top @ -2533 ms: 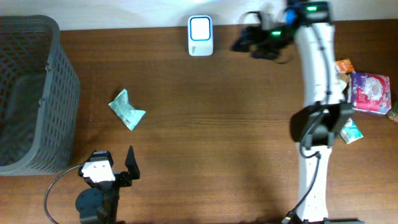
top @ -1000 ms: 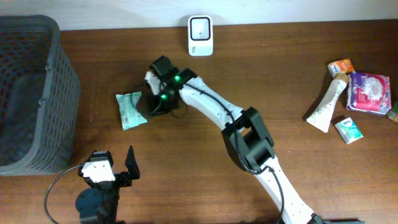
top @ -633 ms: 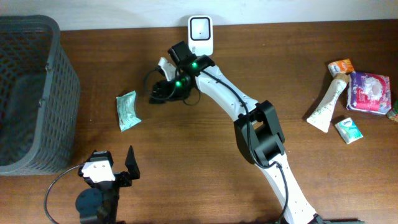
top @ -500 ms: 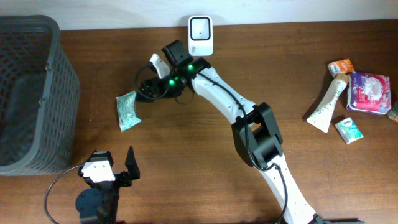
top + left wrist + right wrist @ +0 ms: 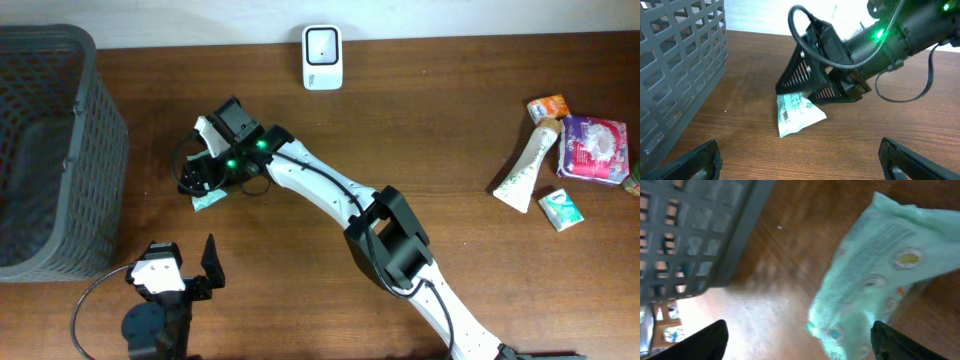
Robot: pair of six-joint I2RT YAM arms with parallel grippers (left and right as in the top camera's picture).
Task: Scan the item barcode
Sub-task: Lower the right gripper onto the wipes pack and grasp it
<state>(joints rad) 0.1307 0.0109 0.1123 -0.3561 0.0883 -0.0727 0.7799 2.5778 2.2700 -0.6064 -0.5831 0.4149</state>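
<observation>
One green packet (image 5: pixel 797 112) lies between the wide-spread jaws of the right gripper (image 5: pixel 198 178), right of one basket (image 5: pixel 100 120); the left gripper (image 5: pixel 187 260) gapes wide too.

Your right arm (image 5: pixel 303 180): white links, black joints, green LEDs, looped black cable. Left arm (image 5: pixel 163 280): black, white wrist block.

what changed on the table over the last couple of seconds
The right pincer swung from the far right corner across to the light green plastic packet and now straddles it, open, gripping nothing. The packet was turned from a diagonal lie to a straighter one but remains on the table. The white barcode scanner, grey mesh basket, left pincer and pile of goods at the right edge stayed put.
</observation>
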